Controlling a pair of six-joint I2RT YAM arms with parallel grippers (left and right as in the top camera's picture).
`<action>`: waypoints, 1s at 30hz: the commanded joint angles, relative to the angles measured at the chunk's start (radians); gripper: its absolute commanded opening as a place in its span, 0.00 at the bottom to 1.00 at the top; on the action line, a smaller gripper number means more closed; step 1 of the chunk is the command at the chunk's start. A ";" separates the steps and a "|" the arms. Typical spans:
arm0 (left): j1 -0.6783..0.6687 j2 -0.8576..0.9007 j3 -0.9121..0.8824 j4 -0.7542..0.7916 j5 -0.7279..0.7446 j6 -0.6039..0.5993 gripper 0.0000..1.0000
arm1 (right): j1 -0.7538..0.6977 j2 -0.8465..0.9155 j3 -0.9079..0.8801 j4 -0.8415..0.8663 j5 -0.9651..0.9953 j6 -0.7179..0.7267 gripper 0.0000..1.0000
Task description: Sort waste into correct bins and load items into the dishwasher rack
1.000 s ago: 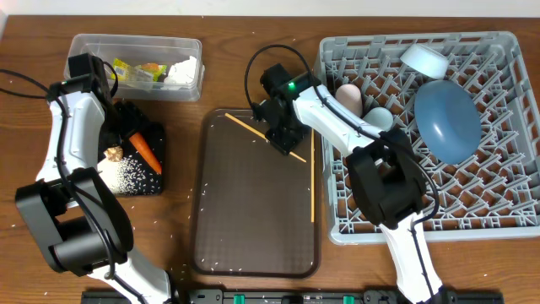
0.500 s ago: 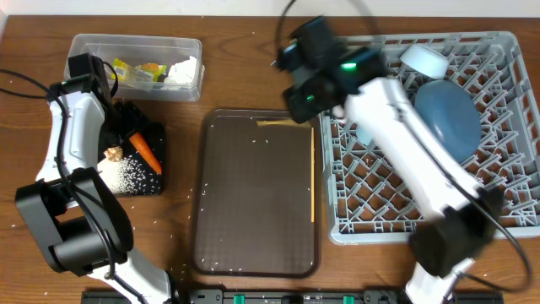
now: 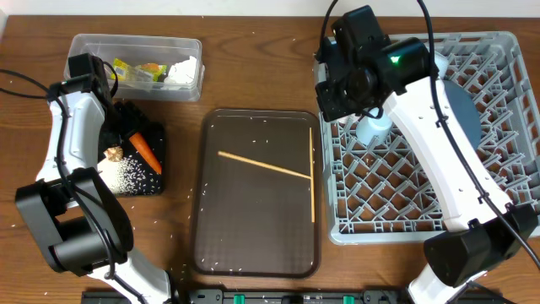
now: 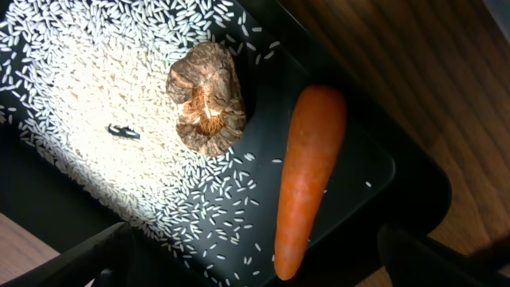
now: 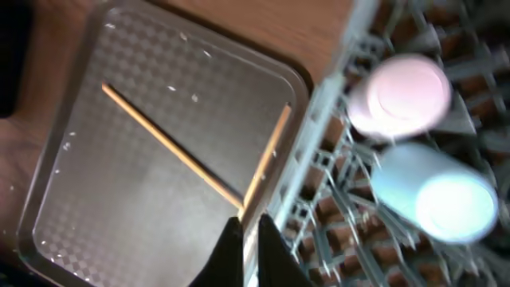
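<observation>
My right gripper (image 3: 327,101) (image 5: 243,239) hangs shut and empty high over the left rim of the dishwasher rack (image 3: 506,203). Two chopsticks lie on the brown serving tray (image 3: 253,228): one slanted (image 3: 263,165) (image 5: 167,147), one along the right side (image 3: 312,181) (image 5: 267,155). A pink cup (image 5: 398,96) and a light-blue cup (image 3: 371,131) (image 5: 438,199) sit in the rack beside the blue bowl (image 3: 472,114). My left gripper (image 3: 126,127) (image 4: 263,271) is open over the black tray (image 3: 152,187), above the rice (image 4: 88,96), brown lump (image 4: 207,100) and carrot (image 4: 307,175).
The clear tub (image 3: 84,51) at the back left holds a yellow-green wrapper (image 3: 135,72) and a white tissue (image 3: 181,72). Rice grains are scattered on the serving tray and the wooden table (image 3: 245,51). My right arm hides part of the rack.
My right gripper rose from the serving tray and swung right to the rack's left rim. The chopstick it was at now lies slanted across the tray's middle. The left arm stayed still.
</observation>
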 commanded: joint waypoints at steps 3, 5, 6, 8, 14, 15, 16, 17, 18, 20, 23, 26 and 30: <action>-0.001 0.011 -0.006 -0.002 -0.001 -0.002 0.98 | 0.091 0.019 -0.074 0.100 -0.078 -0.220 0.45; -0.001 0.011 -0.006 -0.002 -0.001 -0.002 0.98 | 0.154 0.041 -0.131 0.148 -0.072 -0.304 0.68; -0.001 0.011 -0.006 -0.002 -0.001 -0.002 0.98 | 0.181 0.055 -0.160 0.164 -0.066 -0.349 0.74; -0.001 0.011 -0.006 -0.002 -0.001 -0.002 0.98 | 0.226 0.082 -0.208 0.178 -0.044 -0.418 0.78; -0.001 0.011 -0.006 -0.002 -0.001 -0.002 0.98 | 0.331 0.161 -0.323 0.181 -0.079 -0.654 0.71; -0.001 0.011 -0.006 -0.002 -0.001 -0.002 0.98 | 0.348 0.174 -0.340 0.189 -0.079 -0.677 0.71; -0.001 0.011 -0.006 -0.002 -0.001 -0.002 0.98 | 0.367 0.188 -0.360 0.200 -0.070 -0.693 0.70; -0.001 0.011 -0.006 -0.002 -0.001 -0.002 0.98 | 0.386 0.205 -0.380 0.216 -0.051 -0.697 0.69; -0.001 0.011 -0.006 -0.002 -0.001 -0.002 0.98 | 0.399 0.218 -0.392 0.224 -0.034 -0.697 0.68; -0.001 0.011 -0.006 -0.002 -0.001 -0.002 0.98 | 0.420 0.242 -0.408 0.225 -0.003 -0.697 0.65; -0.001 0.011 -0.006 -0.002 -0.001 -0.002 0.98 | 0.439 0.266 -0.422 0.217 -0.013 -0.692 0.63; -0.001 0.011 -0.006 -0.002 -0.001 -0.002 0.98 | 0.454 0.268 -0.435 0.215 -0.023 -0.660 0.59; -0.001 0.011 -0.006 -0.002 -0.001 -0.002 0.98 | 0.470 0.268 -0.435 0.171 -0.103 -0.666 0.59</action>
